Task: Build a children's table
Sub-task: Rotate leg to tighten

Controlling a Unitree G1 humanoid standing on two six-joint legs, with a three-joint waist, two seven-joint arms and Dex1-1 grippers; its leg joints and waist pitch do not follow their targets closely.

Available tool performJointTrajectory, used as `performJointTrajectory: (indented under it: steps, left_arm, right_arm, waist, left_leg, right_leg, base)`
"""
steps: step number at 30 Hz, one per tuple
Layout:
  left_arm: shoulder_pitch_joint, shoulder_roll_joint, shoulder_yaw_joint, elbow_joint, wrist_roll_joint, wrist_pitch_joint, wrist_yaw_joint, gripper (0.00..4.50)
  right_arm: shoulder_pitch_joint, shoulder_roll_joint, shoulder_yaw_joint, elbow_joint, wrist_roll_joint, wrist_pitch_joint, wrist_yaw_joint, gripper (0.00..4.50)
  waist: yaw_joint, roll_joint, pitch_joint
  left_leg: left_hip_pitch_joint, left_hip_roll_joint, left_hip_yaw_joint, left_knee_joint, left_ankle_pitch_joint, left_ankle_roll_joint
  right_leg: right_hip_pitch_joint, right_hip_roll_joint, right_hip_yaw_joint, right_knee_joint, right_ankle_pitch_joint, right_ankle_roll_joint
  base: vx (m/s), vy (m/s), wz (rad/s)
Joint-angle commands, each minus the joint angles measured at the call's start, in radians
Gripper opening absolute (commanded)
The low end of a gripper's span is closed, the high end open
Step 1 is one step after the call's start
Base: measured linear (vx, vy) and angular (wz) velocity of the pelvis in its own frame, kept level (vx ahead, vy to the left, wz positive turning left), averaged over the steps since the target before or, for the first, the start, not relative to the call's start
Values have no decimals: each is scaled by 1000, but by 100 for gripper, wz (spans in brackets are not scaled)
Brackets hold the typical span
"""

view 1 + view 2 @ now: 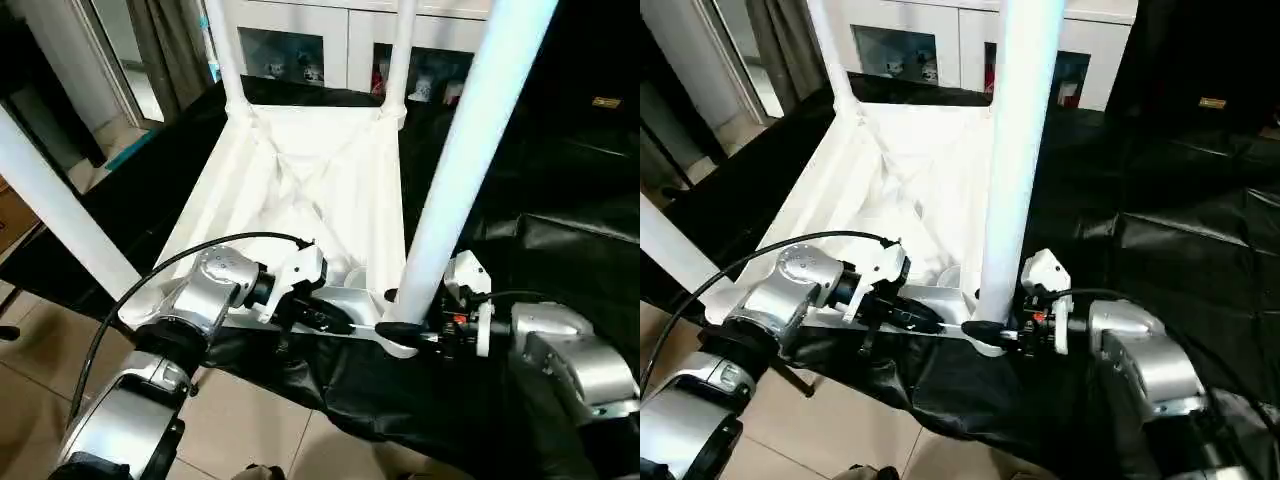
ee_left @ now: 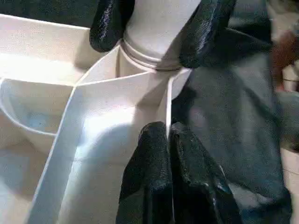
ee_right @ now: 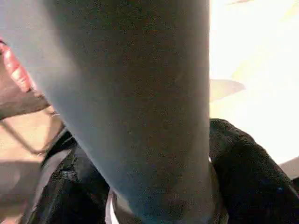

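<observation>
Left eye view: children's table lies upside down mid-frame; right pincer clasps a leg at the near right socket, lower centre. Left wrist view: left pincer, closed, pinches the table's rim beside that socket.

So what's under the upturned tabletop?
A black sheet spreads under the tabletop and hangs over the near edge. Whatever supports it is covered.

Your near-right leg and both grippers crowd that corner; the tabletop's middle lies open.
</observation>
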Motion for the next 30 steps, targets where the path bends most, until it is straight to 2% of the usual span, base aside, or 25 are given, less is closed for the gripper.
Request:
performJointTrajectory:
  steps: [1, 2, 3, 4, 5, 6, 7, 8, 9, 10, 12, 14, 15, 16, 18, 19, 22, 24, 26, 28, 29, 30]
  left_arm:
    - [-7, -41, 0, 1, 4, 11, 66, 0]
    - [-24, -68, 13, 31, 21, 13, 170, 0]
    - [-34, -84, 19, 51, 32, 13, 233, 0]
    - [-45, -101, 25, 69, 40, 15, 287, 0]
    - [-54, -120, 30, 85, 47, 20, 343, 0]
    - [-59, -132, 34, 96, 50, 23, 376, 0]
    - [-60, -134, 35, 97, 51, 24, 380, 0]
    - [-79, -182, 48, 131, 61, 30, 498, 0]
    - [-86, -203, 50, 142, 67, 26, 546, 0]
    - [-90, -216, 51, 148, 72, 23, 576, 0]
    - [-95, -239, 50, 154, 75, 21, 609, 0]
    - [-98, -260, 50, 159, 78, 20, 624, 0]
    - [-98, -266, 50, 161, 80, 18, 625, 0]
    - [-98, -270, 44, 163, 81, 11, 614, 0]
    - [-97, -268, 40, 164, 80, 6, 601, 0]
    - [-96, -265, 38, 166, 79, 2, 593, 0]
    - [-85, -238, 26, 156, 74, -11, 512, 0]
    - [-71, -209, 12, 136, 65, -15, 424, 0]
    - [-58, -182, 1, 117, 59, -20, 342, 0]
    - [-48, -157, -8, 102, 52, -24, 275, 0]
    - [-48, -157, -8, 102, 52, -24, 275, 0]
    - [-42, -137, -14, 94, 49, -36, 235, 0]
  right_arm:
    - [-3, 60, -18, 46, -30, 5, -142, 265]
    - [-16, 108, -39, 90, -63, -4, -267, 265]
    - [-22, 130, -49, 112, -78, -7, -326, 263]
    - [-29, 149, -56, 132, -89, -9, -375, 261]
    - [-35, 171, -63, 153, -101, -11, -426, 259]
    - [-40, 186, -67, 168, -109, -12, -463, 259]
    - [-40, 188, -67, 170, -110, -12, -467, 258]
    - [-60, 254, -89, 213, -129, -14, -600, 258]
    - [-66, 282, -91, 222, -132, -11, -639, 257]
    - [-69, 300, -91, 227, -134, -9, -661, 257]
    - [-73, 329, -68, 231, -156, -15, -666, 257]
    - [-77, 353, -42, 230, -166, -27, -650, 257]
    - [-77, 360, -37, 228, -163, -31, -639, 257]
    - [-76, 367, -32, 219, -145, -40, -618, 291]
    - [-74, 366, -32, 209, -132, -41, -603, 326]
    - [-73, 363, -34, 202, -126, -42, -593, 329]
    - [-61, 310, -25, 161, -104, -26, -509, 347]
    - [-48, 249, -10, 121, -81, -12, -406, 347]
    - [-39, 195, -4, 90, -66, 0, -323, 347]
    - [-32, 143, 2, 66, -53, 7, -251, 347]
    - [-32, 143, 2, 66, -53, 7, -251, 347]
    - [-28, 104, 5, 47, -40, 15, -197, 347]
  waist:
    - [-6, -19, -56]
    - [-9, -19, -56]
    - [-20, -17, -51]
    - [-24, -21, -52]
    - [-34, -21, -50]
    - [-34, -21, -50]
    - [-37, -20, -50]
    - [-42, -19, -49]
    - [-48, -21, -47]
    - [-49, -20, -48]
    - [-48, -16, -48]
    - [-49, -16, -48]
    - [-50, -17, -47]
    - [-50, -16, -47]
    - [-50, -15, -50]
    - [-50, -13, -50]
    - [-49, -15, -49]
    - [-48, -15, -50]
    - [-43, -14, -52]
    - [-40, -14, -56]
    - [-39, -13, -57]
    - [-38, -10, -58]
  left_leg:
    - [29, 28, -14, -74, -254, 63]
    - [28, 28, -16, -75, -261, 55]
    - [29, 25, -17, -80, -301, 29]
    - [31, 24, -20, -82, -319, 15]
    - [28, 22, -25, -86, -339, -4]
    - [28, 22, -25, -86, -339, -4]
    - [32, 22, -23, -86, -356, -5]
    - [31, 22, -23, -85, -362, -3]
    - [30, 17, -24, -86, -386, -8]
    - [35, 18, -26, -88, -392, -9]
    - [37, 18, -25, -88, -396, -4]
    - [31, 19, -27, -92, -390, 2]
    - [31, 18, -27, -93, -397, 4]
    - [32, 19, -28, -95, -402, 4]
    - [33, 20, -28, -95, -398, 6]
    - [31, 22, -29, -98, -384, 9]
    - [34, 22, -29, -98, -409, 14]
    - [32, 23, -29, -98, -396, 19]
    - [30, 24, -26, -95, -356, 40]
    - [26, 25, -22, -88, -285, 64]
    - [26, 26, -21, -85, -267, 69]
    - [27, 26, -18, -83, -253, 74]
  right_leg:
    - [38, -5, 3, -60, -199, -251]
    - [37, -6, 4, -60, -213, -245]
    - [30, -5, 3, -68, -275, -230]
    - [33, -5, 1, -71, -311, -217]
    - [33, -5, 2, -75, -359, -185]
    - [33, -5, 2, -75, -359, -185]
    - [27, -4, 4, -81, -370, -177]
    - [26, -3, 5, -82, -362, -174]
    - [25, -2, 2, -86, -400, -160]
    - [24, -3, 2, -92, -433, -144]
    - [22, -2, 3, -96, -434, -139]
    - [26, -1, 1, -95, -413, -135]
    - [26, -1, 0, -96, -418, -132]
    - [27, -1, 0, -97, -422, -131]
    - [28, -2, 0, -97, -413, -132]
    - [30, -2, 0, -94, -376, -142]
    - [32, -3, 1, -97, -391, -144]
    - [35, -3, 1, -96, -369, -148]
    - [40, -6, 3, -89, -303, -173]
    - [47, -6, 0, -78, -212, -207]
    - [49, -5, -1, -75, -188, -217]
    - [47, -5, 0, -73, -166, -226]
  base:
    - [0, 0, 0]
    - [0, 0, 0]
    - [0, 0, 0]
    - [0, 0, 0]
    - [0, 0, 0]
    - [0, 0, 0]
    - [0, 0, 0]
    - [0, 0, 0]
    - [0, 0, 0]
    - [0, 0, 0]
    - [0, 0, 0]
    - [0, 0, 0]
    - [0, 0, 0]
    - [0, 0, 0]
    - [0, 0, 0]
    - [0, 0, 0]
    - [0, 0, 0]
    - [0, 0, 0]
    - [0, 0, 0]
    - [0, 0, 0]
    - [0, 0, 0]
    - [0, 0, 0]
